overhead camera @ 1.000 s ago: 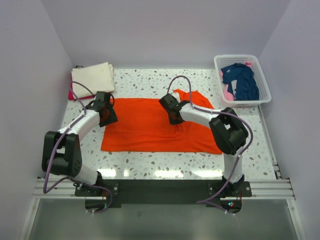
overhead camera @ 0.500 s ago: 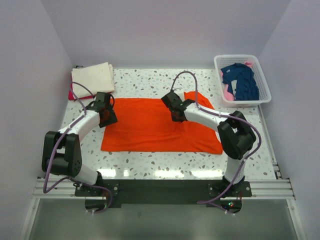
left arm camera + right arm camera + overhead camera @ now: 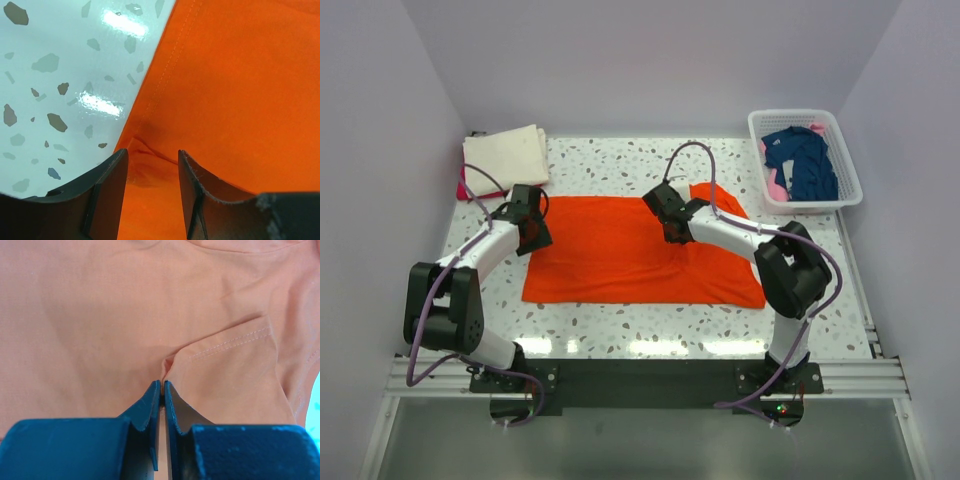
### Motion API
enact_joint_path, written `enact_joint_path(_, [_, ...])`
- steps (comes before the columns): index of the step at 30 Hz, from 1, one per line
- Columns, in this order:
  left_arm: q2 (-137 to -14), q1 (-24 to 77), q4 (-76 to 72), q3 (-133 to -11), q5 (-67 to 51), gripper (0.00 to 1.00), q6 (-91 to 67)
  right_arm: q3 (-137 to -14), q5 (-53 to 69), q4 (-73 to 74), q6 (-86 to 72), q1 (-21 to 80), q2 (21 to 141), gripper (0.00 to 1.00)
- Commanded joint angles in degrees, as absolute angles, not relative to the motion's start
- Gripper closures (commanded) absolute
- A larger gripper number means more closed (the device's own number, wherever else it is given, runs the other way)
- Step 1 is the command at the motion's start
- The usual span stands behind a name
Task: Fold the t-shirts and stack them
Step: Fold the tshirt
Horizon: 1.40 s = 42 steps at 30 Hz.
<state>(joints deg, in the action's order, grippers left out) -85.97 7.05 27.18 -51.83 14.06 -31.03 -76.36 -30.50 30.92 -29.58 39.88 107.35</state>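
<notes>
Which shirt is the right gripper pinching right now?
The orange t-shirt, spread flat mid-table; the cream one lies folded far left, the navy one sits in the basket.

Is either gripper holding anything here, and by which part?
The right gripper is shut on the orange t-shirt, pinching a pucker of cloth beside a stitched hem. The left gripper stands open over the shirt's edge, holding nothing.

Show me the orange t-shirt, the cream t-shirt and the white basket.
orange t-shirt (image 3: pixel 610 262), top external view, middle of the cloth.
cream t-shirt (image 3: pixel 507 155), top external view, folded top face.
white basket (image 3: pixel 817 207), top external view, near rim.
</notes>
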Motion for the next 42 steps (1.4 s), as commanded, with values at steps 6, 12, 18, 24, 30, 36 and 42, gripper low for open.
enact_joint_path(6, [-85.79,6.24,28.91,-52.03,18.19,0.51,-34.45,-75.94,-31.12,29.62,-30.85,39.29,107.93,0.92])
enact_joint_path(12, [-81.92,6.33,30.94,-51.95,20.13,0.49,-35.42,-75.85,-30.06,28.57,-30.85,38.85,108.54,0.9])
enact_joint_path(18, [-80.95,6.24,32.08,-49.93,20.3,0.48,-36.3,-75.59,-28.65,27.51,-31.11,37.71,108.63,0.9])
enact_joint_path(24, [-81.56,6.33,32.52,-49.57,19.34,0.48,-38.14,-75.41,-27.51,26.98,-31.03,37.53,108.54,0.9])
enact_joint_path(30, [-83.84,6.24,31.82,-49.66,18.72,0.49,-39.29,-74.71,-26.63,26.37,-31.2,37.27,108.63,0.9])
enact_joint_path(36, [-85.78,6.33,30.85,-49.75,18.54,0.55,-39.55,-74.27,-26.63,26.19,-31.29,36.91,108.55,0.9])
enact_joint_path(42, [-86.66,6.24,30.94,-50.54,19.42,0.76,-39.46,-74.18,-26.37,26.1,-31.2,36.74,108.28,0.9])
